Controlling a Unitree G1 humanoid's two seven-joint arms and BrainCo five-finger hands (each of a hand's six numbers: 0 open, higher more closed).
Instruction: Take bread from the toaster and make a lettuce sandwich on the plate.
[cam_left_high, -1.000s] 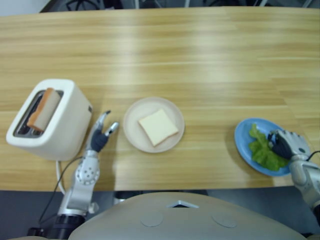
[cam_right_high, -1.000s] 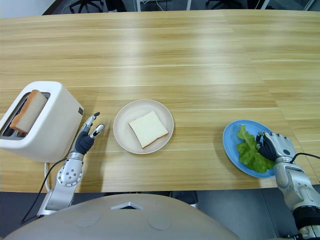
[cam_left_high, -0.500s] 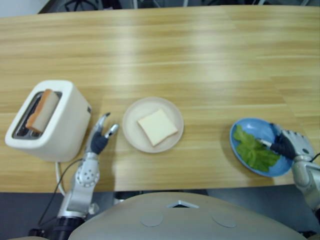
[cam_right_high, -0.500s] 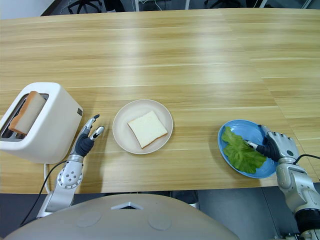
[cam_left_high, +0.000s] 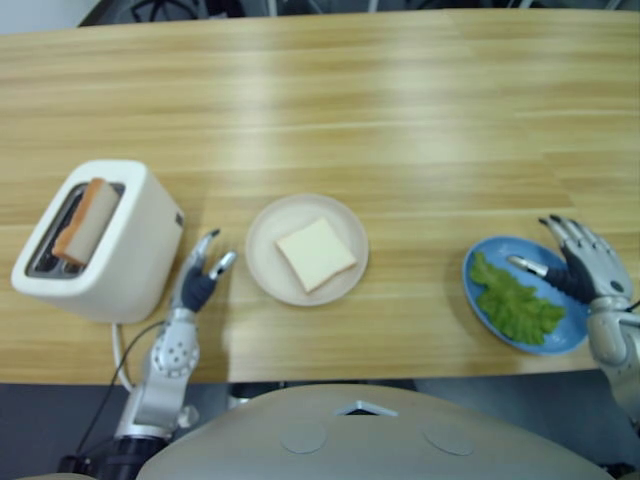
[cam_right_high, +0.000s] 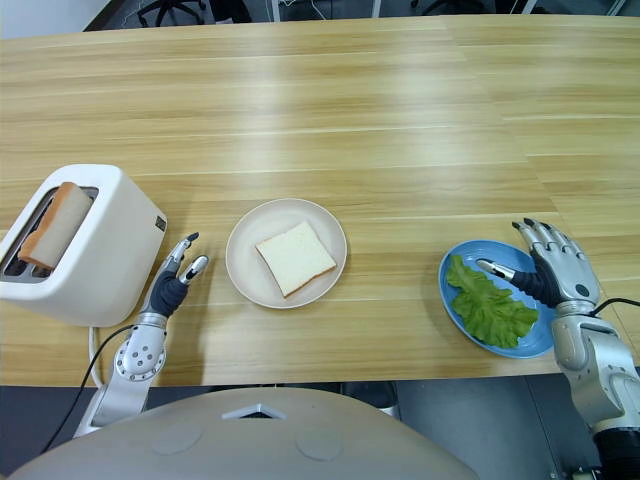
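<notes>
Right hand (cam_right_high: 556, 268), spread and empty, hovers over the blue plate (cam_right_high: 531, 344) at the tabletop's near edge, lettuce (cam_right_high: 489, 306) lying diagonally, far-left to near-right; left hand (cam_right_high: 171, 286), open and empty, beside the toaster (cam_right_high: 92, 245).

Layout along the table's (cam_right_high: 350, 120) near edge.
Toaster (cam_right_high: 90, 250), bread slice (cam_right_high: 55, 225) in its slot, near the left edge; plate (cam_right_high: 240, 270) bearing another slice (cam_right_high: 295, 258) at the middle; second plate (cam_right_high: 487, 250) holding lettuce (cam_right_high: 490, 310) near the right edge.
</notes>
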